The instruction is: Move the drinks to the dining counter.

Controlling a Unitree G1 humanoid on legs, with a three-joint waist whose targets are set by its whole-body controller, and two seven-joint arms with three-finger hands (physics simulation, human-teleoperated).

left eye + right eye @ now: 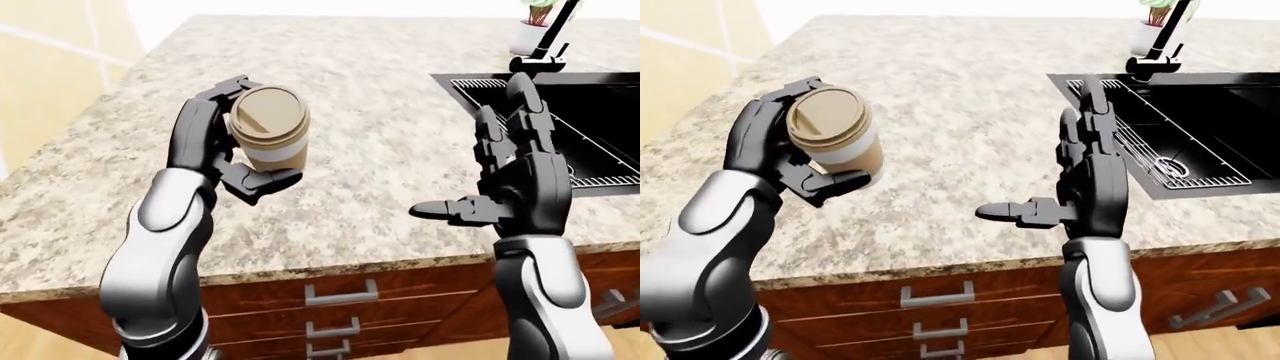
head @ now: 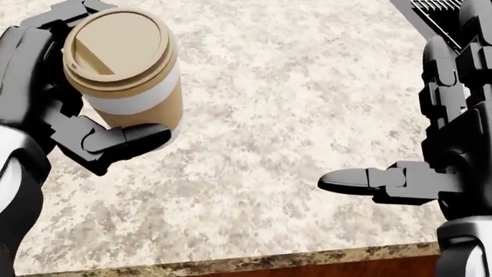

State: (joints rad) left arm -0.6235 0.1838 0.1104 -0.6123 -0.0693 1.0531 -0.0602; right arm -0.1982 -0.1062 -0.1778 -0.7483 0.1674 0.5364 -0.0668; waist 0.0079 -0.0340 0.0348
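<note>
Left hand (image 1: 225, 142) grips the coffee cup (image 1: 269, 136), held in the air above the granite counter (image 1: 380, 150) near its left edge. Right hand (image 1: 505, 187) is open and empty. Risk: the tilted cup slips from the thin three-finger hold or tips when set down.
</note>
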